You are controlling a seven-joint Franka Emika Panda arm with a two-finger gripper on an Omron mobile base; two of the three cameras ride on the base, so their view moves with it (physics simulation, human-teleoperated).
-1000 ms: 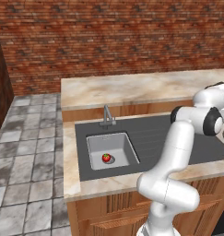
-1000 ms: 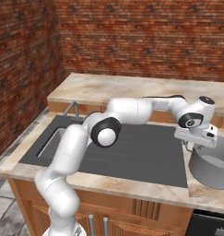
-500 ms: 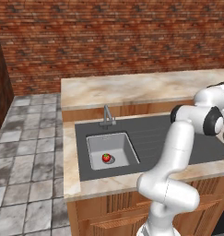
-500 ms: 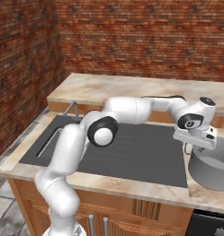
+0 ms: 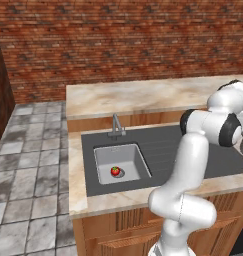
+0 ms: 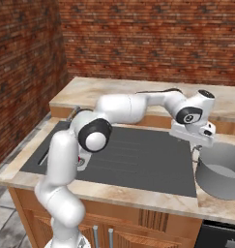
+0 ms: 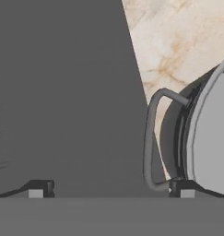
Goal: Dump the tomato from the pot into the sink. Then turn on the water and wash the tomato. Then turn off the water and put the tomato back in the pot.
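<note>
Left base view: the tomato lies on the floor of the sink, close beside the round drain and toward the near wall of the basin. The faucet stands at the far rim of the basin, with no stream falling from it. The dark plate with its ribbed drainboard runs to the right of the basin, set into the marble worktop. The white arm reaches to the far right edge of the picture.

Right base view: the pot stands upright on the worktop at the right end, just past the right edge of the dark plate. The pincer hangs over the left rim of the pot, beside its side handle.

Hand view: the two finger tips stand wide apart. The looped side handle of the pot lies between them, nearer the right tip, with clear space around it and nothing gripped. The grey wall of the pot curves along the right side, and marble shows above it.
</note>
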